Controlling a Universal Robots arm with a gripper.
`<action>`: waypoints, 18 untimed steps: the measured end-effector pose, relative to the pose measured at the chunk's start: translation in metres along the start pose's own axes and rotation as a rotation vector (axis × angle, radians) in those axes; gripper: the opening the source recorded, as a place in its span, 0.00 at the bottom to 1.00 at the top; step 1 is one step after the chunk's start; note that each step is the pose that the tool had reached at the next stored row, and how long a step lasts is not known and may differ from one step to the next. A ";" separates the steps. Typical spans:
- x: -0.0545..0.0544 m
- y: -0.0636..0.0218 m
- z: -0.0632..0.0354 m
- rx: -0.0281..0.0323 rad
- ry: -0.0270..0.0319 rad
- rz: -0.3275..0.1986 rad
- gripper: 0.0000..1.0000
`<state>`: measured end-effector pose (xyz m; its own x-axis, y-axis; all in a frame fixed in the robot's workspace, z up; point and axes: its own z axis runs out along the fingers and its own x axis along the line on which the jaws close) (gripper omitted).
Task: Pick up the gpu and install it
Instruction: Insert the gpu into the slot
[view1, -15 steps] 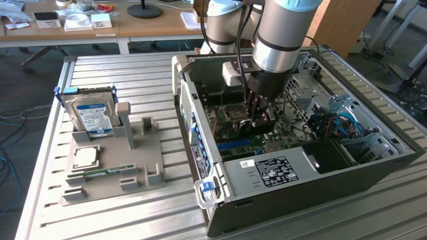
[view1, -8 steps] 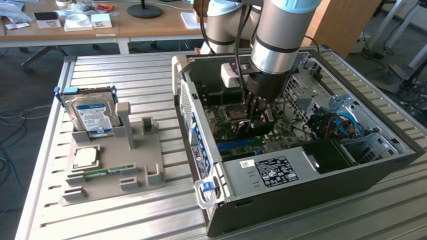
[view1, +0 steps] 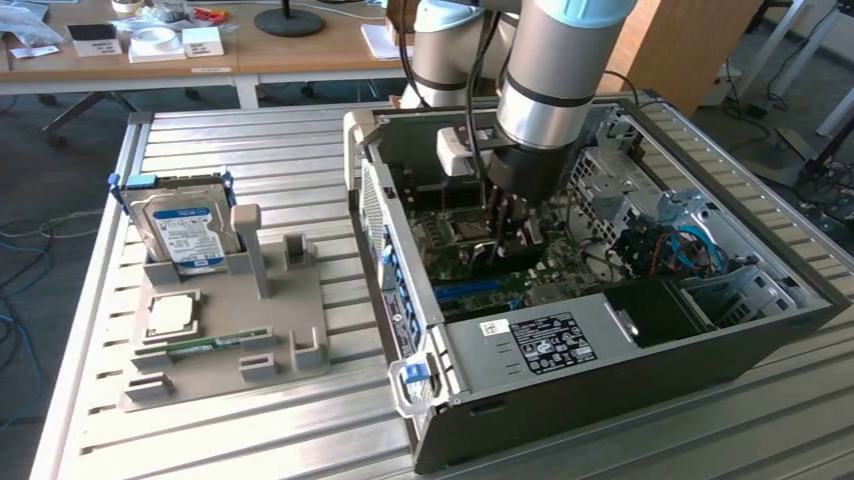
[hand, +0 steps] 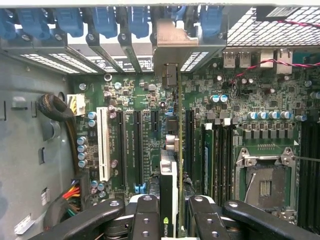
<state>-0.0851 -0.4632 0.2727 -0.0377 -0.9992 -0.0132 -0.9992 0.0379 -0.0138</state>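
My gripper (view1: 513, 238) has reached down into the open computer case (view1: 627, 385) and is shut on the gpu (view1: 499, 262), which shows as a dark card standing on edge over the motherboard (view1: 461, 285). In the wrist view the gpu (hand: 169, 170) runs edge-on away from my gripper (hand: 170, 212), with a black finger (hand: 146, 220) on each side of it. Its silver end bracket (hand: 172, 42) stands against the case's rear slot openings. The card lines up between two black expansion slots (hand: 137, 145). I cannot tell whether it is seated.
Beside the case, on the exterior view's left, a grey fixture (view1: 274, 335) holds a blue-labelled hard drive (view1: 184, 235), a processor (view1: 171, 315) and a green memory stick (view1: 200, 345). Blue slot latches (hand: 105, 22), a white slot (hand: 103, 145) and the processor socket (hand: 263, 182) surround the card.
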 end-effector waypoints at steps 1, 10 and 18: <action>0.000 0.0002 0.0002 0.0000 0.0002 0.000 0.27; -0.002 0.0014 0.0038 -0.0001 0.0003 0.000 0.27; -0.002 0.0038 0.0041 0.0000 0.0001 0.000 0.27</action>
<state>-0.0888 -0.4611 0.2686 -0.0377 -0.9992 -0.0130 -0.9992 0.0379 -0.0137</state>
